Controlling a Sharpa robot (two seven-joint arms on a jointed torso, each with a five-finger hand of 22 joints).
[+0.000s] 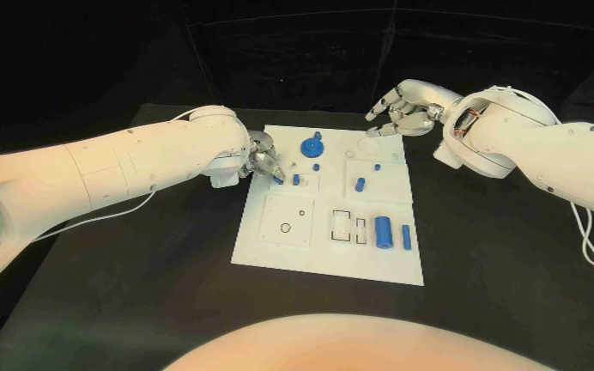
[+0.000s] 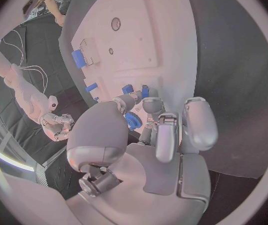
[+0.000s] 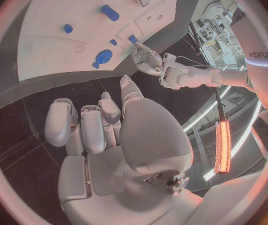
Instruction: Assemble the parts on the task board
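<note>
The white task board (image 1: 324, 255) lies mid-table. My left hand (image 1: 263, 165) reaches over its left edge, and its fingertips (image 2: 150, 104) close on a small blue part (image 1: 296, 179) that stands in a square recess. The right wrist view shows that left hand (image 3: 149, 60) with the small blue part (image 3: 133, 38) at its tips. My right hand (image 1: 403, 109) hovers over the board's back right corner with its fingers apart and nothing in it. A round blue gear (image 1: 312, 146) sits at the back of the board, and the blue gear (image 2: 133, 120) also shows between my left thumb and fingers.
Other blue parts on the board: a short peg (image 1: 360, 185), two tiny pieces (image 1: 318, 167) (image 1: 378, 166), a thick cylinder (image 1: 385, 232) and a thin bar (image 1: 406, 236). An empty round hole (image 1: 286, 227) and rectangular slots (image 1: 348, 226) lie at the near side. Black table surrounds the board.
</note>
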